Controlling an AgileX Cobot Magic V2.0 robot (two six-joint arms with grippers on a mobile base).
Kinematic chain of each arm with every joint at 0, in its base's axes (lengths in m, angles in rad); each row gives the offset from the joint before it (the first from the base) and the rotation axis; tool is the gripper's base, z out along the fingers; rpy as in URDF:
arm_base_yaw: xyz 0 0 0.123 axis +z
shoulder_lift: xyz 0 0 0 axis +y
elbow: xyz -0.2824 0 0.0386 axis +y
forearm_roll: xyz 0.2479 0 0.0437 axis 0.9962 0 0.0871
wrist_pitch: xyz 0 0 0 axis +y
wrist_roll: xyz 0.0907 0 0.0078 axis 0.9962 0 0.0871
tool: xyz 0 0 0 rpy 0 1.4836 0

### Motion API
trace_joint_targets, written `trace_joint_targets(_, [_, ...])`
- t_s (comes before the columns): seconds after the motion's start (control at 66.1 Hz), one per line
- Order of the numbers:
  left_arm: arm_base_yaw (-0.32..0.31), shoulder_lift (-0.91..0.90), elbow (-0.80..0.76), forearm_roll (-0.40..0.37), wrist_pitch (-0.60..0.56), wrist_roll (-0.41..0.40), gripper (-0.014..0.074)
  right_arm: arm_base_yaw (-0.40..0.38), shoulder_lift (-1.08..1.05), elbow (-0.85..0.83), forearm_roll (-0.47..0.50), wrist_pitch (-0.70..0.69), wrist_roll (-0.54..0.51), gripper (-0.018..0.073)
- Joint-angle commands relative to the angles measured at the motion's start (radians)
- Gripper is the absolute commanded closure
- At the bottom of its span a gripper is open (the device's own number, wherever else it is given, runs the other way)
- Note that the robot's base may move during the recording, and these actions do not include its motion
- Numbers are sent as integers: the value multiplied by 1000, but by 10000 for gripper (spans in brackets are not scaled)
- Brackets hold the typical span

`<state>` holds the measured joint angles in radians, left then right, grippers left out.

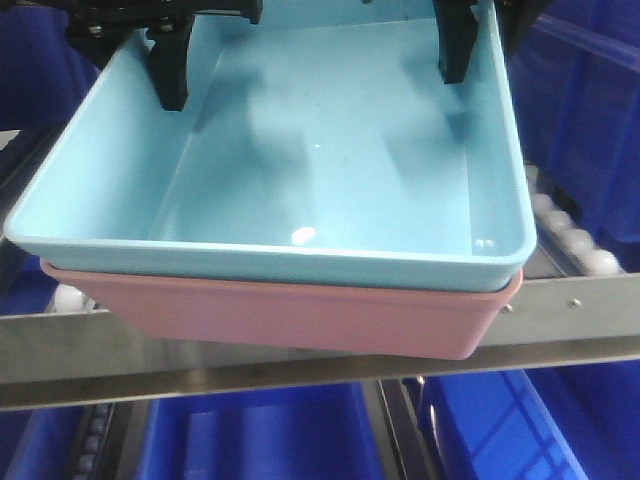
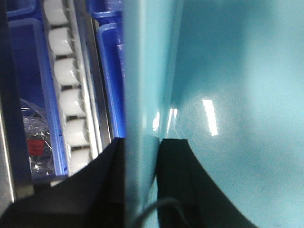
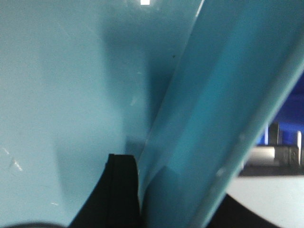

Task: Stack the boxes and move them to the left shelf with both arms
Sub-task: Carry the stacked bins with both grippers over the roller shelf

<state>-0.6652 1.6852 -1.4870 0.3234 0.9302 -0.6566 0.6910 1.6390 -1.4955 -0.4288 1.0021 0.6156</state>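
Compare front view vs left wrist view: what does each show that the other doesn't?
Front only: the whole blue bin nested in the pink bin, the stack sitting over the steel shelf rail, and both grippers, left and right, each with a finger inside the blue bin.
Left wrist only: a close look at the left gripper with fingers either side of the bin wall, plus a crumpled plastic bag in a dark blue bin.
Both: the blue bin, white rollers, dark blue bins.
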Motion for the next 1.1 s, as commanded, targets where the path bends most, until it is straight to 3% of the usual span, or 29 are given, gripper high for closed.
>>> trace_joint_targets(0.0, [-46,-54,-59,-85,-219,-17,601,38,-44,-49,90,-229,-22,503])
trace_joint_targets(1.089, [-46,-54,-59,-85,-219,-17,601,38,-44,-49,90,-229,-22,503])
